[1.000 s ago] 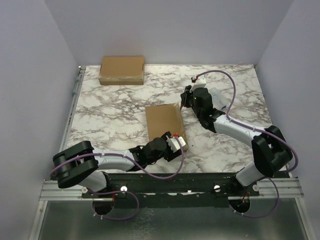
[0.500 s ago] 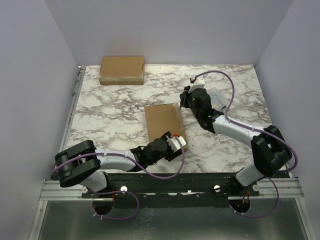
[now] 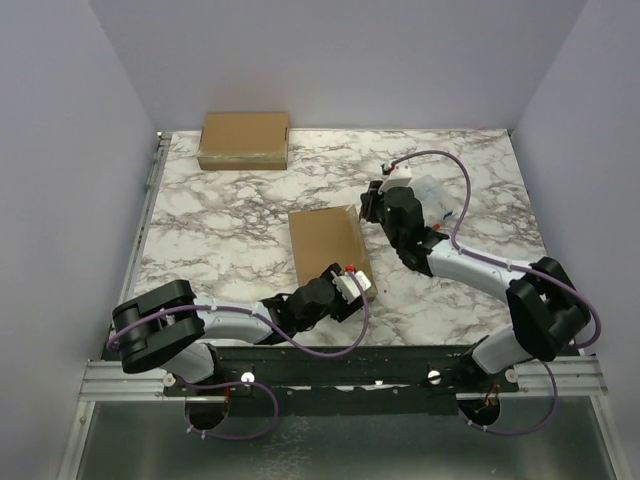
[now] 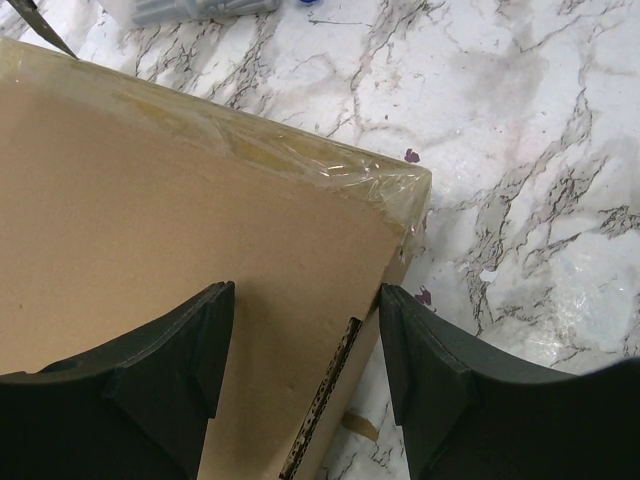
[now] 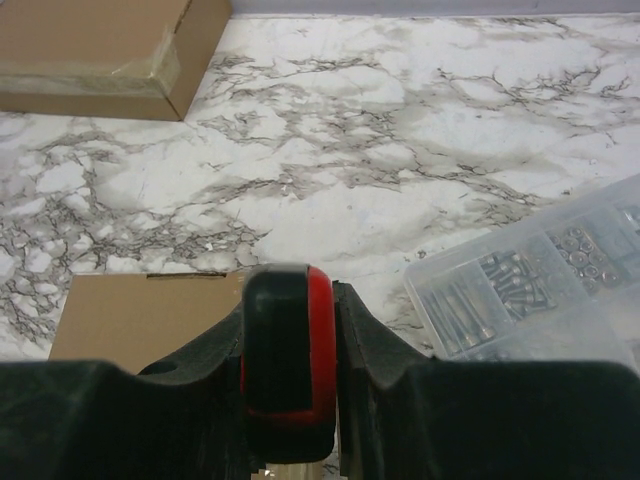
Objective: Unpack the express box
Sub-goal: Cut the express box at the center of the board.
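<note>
The express box (image 3: 325,240) is a flat brown carton lying mid-table, its edges sealed with clear tape. My left gripper (image 3: 352,290) is open at the box's near right corner. In the left wrist view one finger (image 4: 180,370) hangs over the box top (image 4: 150,240) and the other stands past the box's side over the marble, with the left gripper (image 4: 305,305) empty. My right gripper (image 3: 372,205) is at the box's far right corner, shut on a red and black tool handle (image 5: 288,350). The tool's tip is hidden below the right gripper (image 5: 290,300), and the box (image 5: 140,315) lies just beyond.
A second taped cardboard box (image 3: 243,140) sits at the back left corner, also visible as the second box (image 5: 100,50). A clear plastic case of screws (image 5: 540,280) lies right of the right gripper, seen from above as the case (image 3: 437,192). Purple walls enclose the table.
The right wrist has shifted slightly toward the near side, staying at the box's far right corner. The left gripper holds its place at the near corner.
</note>
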`<action>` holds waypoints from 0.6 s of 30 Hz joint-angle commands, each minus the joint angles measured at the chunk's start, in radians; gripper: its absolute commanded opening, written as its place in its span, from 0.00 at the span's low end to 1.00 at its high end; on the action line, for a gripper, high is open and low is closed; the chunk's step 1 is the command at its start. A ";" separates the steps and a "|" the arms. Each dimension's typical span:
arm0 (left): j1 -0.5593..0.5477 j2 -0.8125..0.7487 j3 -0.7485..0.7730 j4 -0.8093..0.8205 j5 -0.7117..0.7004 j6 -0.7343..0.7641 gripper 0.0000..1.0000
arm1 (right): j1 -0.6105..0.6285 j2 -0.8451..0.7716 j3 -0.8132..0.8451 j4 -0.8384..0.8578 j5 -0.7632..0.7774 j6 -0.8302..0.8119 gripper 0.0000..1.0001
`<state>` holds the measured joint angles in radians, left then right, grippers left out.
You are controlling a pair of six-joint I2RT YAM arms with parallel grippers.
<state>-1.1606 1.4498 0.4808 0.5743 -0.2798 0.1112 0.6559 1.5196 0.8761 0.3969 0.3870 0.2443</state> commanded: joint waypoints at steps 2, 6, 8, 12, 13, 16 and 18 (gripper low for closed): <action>0.006 0.019 -0.027 0.005 -0.064 -0.033 0.64 | 0.027 -0.042 -0.071 -0.078 -0.007 0.043 0.00; 0.006 0.024 -0.025 0.009 -0.076 -0.039 0.64 | 0.052 -0.074 -0.091 -0.104 0.012 0.063 0.00; 0.006 0.024 -0.027 0.011 -0.081 -0.047 0.64 | 0.061 -0.089 -0.096 -0.117 0.013 0.073 0.00; 0.006 0.029 -0.030 0.016 -0.084 -0.059 0.63 | 0.081 -0.107 -0.103 -0.150 0.026 0.094 0.00; 0.006 0.028 -0.031 0.016 -0.084 -0.060 0.63 | 0.085 -0.110 -0.105 -0.161 0.032 0.099 0.00; 0.006 0.024 -0.038 0.020 -0.087 -0.066 0.63 | 0.092 -0.123 -0.121 -0.178 0.045 0.100 0.00; 0.006 0.020 -0.043 0.024 -0.085 -0.067 0.63 | 0.094 -0.139 -0.132 -0.189 0.045 0.099 0.00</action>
<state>-1.1606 1.4570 0.4667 0.6106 -0.3252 0.0742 0.7261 1.4090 0.7841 0.3065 0.4316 0.3138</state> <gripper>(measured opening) 0.636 0.296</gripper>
